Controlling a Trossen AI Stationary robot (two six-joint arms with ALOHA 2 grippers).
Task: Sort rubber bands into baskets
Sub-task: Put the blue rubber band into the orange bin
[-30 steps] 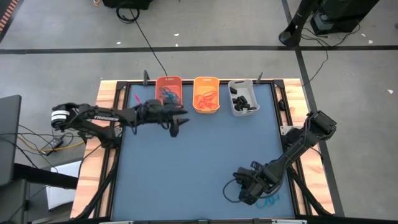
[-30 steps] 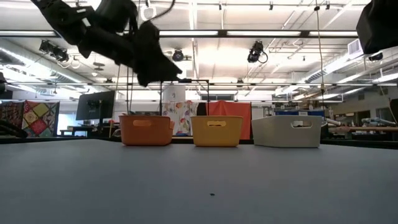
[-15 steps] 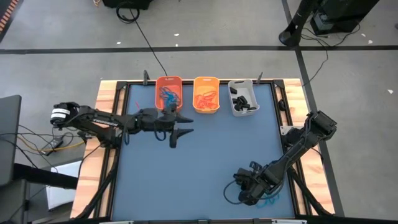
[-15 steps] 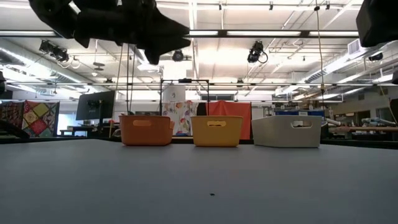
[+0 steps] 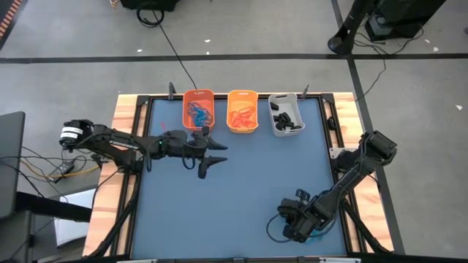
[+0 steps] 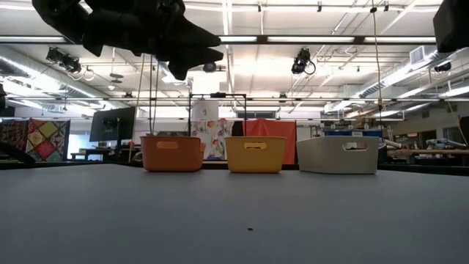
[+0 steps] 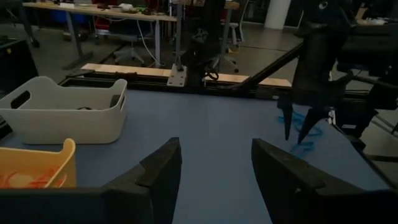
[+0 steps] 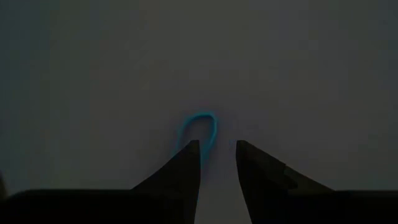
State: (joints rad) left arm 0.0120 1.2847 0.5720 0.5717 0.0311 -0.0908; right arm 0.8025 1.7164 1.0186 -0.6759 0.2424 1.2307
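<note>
Readably, no brand or label text can be made out on arms or bins. Three baskets are lined up at the far table edge: orange basket (image 5: 198,108) with blue bands, yellow-orange basket (image 5: 243,111) with orange bands, grey-white basket (image 5: 286,114) with black pieces. The left gripper (image 5: 209,154) is held in the air just in front of the orange basket, fingers spread wide with nothing between them. The right gripper (image 5: 298,228) is down at the table (image 5: 234,190) near the front right corner, over a blue rubber band (image 8: 198,132). In the right wrist view the fingers are set narrow but apart; the loop lies flat just beyond the tips, one fingertip (image 8: 190,149) overlapping its near edge. It is not seen clamped.
</note>
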